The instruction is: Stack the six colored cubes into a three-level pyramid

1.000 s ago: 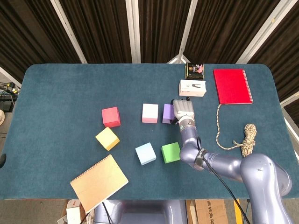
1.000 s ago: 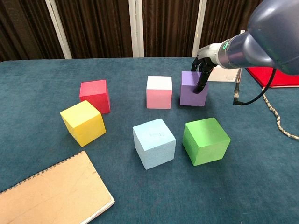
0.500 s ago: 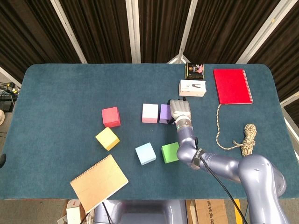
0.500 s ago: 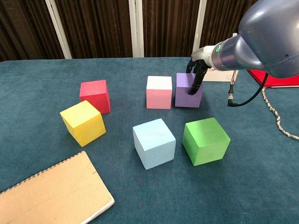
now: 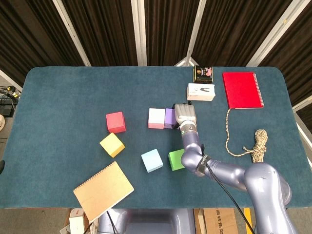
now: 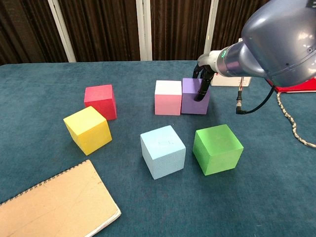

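The purple cube (image 6: 194, 96) sits on the counter (image 5: 68, 97), its left face touching or just beside the pink cube (image 6: 168, 97); the chest view shows no clear gap between them. The right hand (image 6: 201, 79) rests against the purple cube's right and top edge, thumb (image 6: 199, 92) draped down its front face, the other fingers behind it. Whether those fingers clamp the cube or only press on its side cannot be told from either view. The left hand is not in view.

The other 4 cubes lie apart on the counter: the red cube (image 6: 100, 101) to the far left, the yellow cube (image 6: 88, 129) just nearer than it and turned at an angle, the light blue cube (image 6: 163, 150) near the middle, and the green cube (image 6: 217, 148) to its right. No cube stands on another.

By the look of it, the step in hand is building the bottom row: purple set against pink makes 2 of the 3 base cubes. The next move likely calls for the hand to come off purple without nudging it, then bring a 3rd cube, perhaps green as the nearest, flush into the same line.

Beyond the cubes lie a tan notebook (image 5: 103, 190) near left, and far right a red notebook (image 5: 242, 90), a white box (image 5: 201, 91), a dark box (image 5: 204, 73) and a coiled rope (image 5: 258, 142).
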`<state>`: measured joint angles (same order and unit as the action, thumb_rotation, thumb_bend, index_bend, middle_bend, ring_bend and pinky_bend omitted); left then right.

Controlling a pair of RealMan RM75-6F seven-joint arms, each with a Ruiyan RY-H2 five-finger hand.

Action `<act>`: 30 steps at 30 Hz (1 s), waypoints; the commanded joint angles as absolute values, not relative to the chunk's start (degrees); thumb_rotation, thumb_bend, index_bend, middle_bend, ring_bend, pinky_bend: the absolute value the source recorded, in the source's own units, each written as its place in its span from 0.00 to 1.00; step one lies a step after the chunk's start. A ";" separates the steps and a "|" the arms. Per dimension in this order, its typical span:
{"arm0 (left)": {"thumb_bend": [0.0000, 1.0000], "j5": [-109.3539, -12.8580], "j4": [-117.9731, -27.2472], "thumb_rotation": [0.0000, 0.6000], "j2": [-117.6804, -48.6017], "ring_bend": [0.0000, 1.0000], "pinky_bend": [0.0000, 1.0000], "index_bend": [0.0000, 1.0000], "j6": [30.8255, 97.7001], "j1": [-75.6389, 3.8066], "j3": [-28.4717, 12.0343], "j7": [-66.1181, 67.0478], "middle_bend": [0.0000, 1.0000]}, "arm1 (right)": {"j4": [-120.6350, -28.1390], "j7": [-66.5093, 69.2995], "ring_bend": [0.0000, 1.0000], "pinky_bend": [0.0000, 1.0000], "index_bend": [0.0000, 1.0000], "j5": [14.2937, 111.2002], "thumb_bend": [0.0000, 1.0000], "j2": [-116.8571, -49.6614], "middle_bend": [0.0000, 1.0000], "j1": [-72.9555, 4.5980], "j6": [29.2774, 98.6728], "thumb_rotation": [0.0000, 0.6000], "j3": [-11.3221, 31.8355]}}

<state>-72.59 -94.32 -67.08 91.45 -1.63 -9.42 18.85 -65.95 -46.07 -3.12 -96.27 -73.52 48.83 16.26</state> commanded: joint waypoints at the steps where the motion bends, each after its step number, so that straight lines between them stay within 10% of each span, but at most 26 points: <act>1: 0.36 -72.49 -94.29 1.00 -67.06 0.00 0.03 0.09 91.48 -1.64 -9.48 18.80 0.00 | -65.66 -46.32 0.20 0.00 0.39 -2.95 0.43 -96.52 0.35 -73.39 48.71 1.00 16.66; 30: 0.36 -72.60 -94.39 1.00 -66.99 0.00 0.03 0.09 91.89 -1.58 -9.30 18.65 0.00 | -65.04 -48.76 0.19 0.00 0.39 -1.59 0.43 -97.83 0.35 -72.03 48.89 1.00 19.00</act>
<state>-72.59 -94.39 -66.99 91.89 -1.58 -9.30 18.65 -65.05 -48.75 -1.59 -97.82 -72.03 48.89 18.98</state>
